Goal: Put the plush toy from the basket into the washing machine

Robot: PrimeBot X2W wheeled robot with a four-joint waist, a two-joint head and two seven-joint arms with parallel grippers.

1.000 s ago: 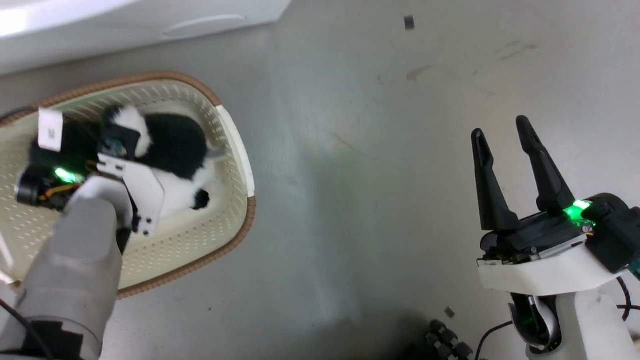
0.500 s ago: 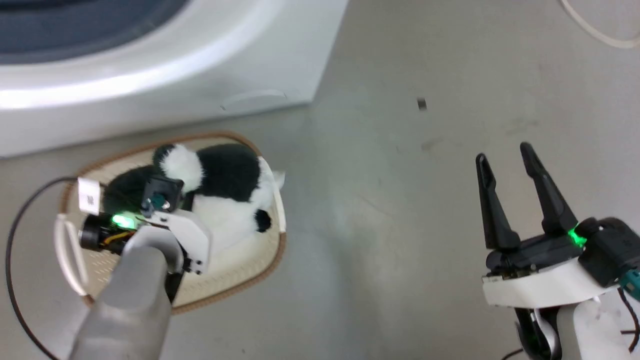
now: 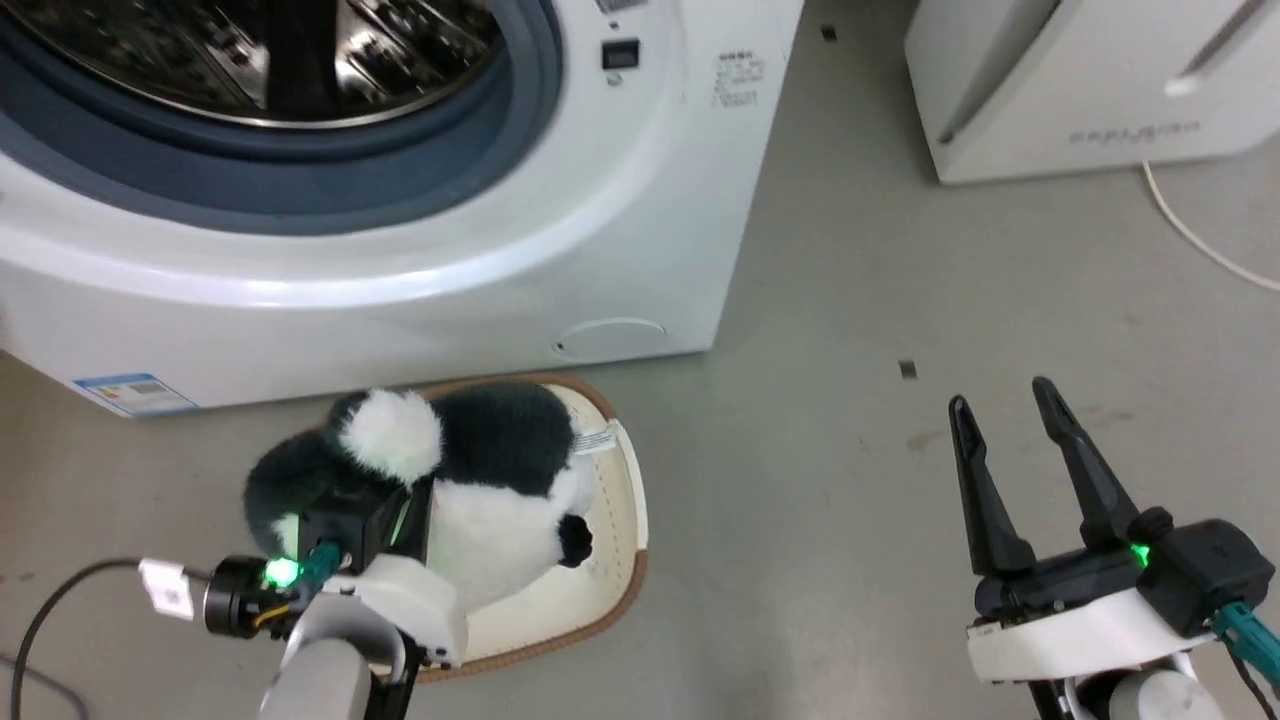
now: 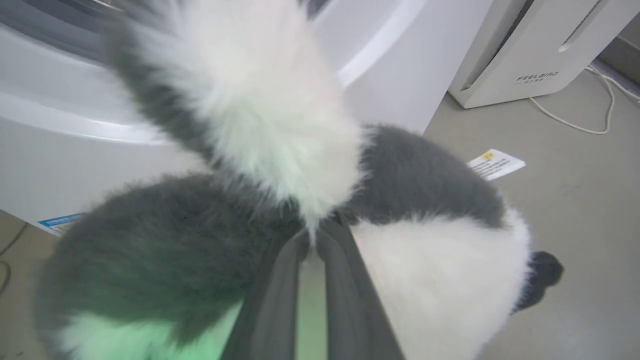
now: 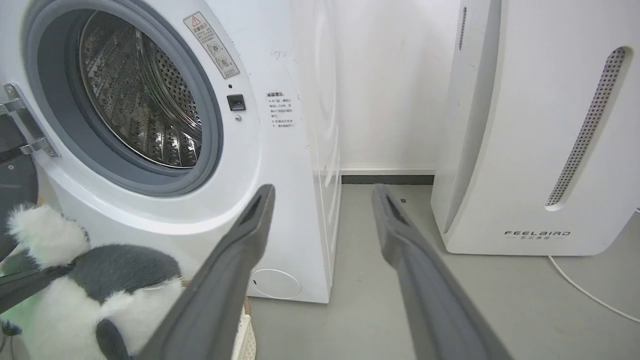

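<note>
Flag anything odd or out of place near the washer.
Nothing spilled or damaged, only minor clutter. A small dark scrap lies on the floor right of the washing machine. A loose white cable trails beside the white appliance. The plush toy hangs pinched in the left pincer over the basket.

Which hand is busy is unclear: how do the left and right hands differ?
The left hand is shut on the plush toy; the right hand is open and empty. The left hand is over the basket; the right hand over the floor. Both have long dark fingers.
</note>
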